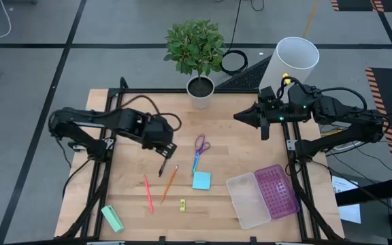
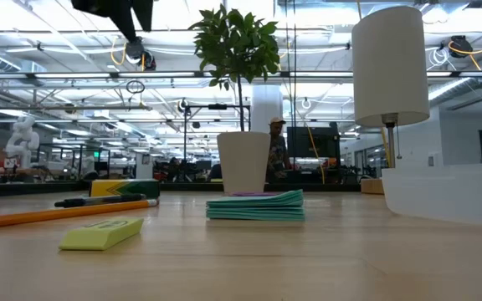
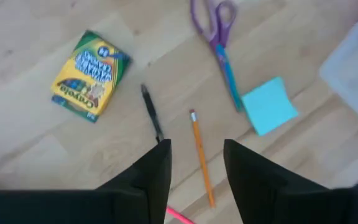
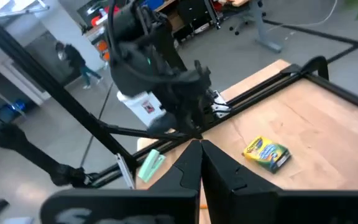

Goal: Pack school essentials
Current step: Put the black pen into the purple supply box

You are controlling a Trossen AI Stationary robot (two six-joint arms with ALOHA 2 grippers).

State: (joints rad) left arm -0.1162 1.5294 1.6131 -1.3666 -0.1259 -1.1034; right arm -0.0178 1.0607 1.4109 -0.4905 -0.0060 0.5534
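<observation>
Wood table [image 1: 250, 143]: orange pencil [image 1: 169, 181] diagonal, black pen [image 1: 165, 164] near-parallel.

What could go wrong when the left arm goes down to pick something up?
The left gripper hangs open above the table with the black pen and the orange pencil lying close together, so it might catch both or nudge one aside. Both are thin and flat on the wood, so the fingers might slip off them. The plastic case sits across the table, past the scissors and sticky-note pad, which a low carry could sweep.
</observation>
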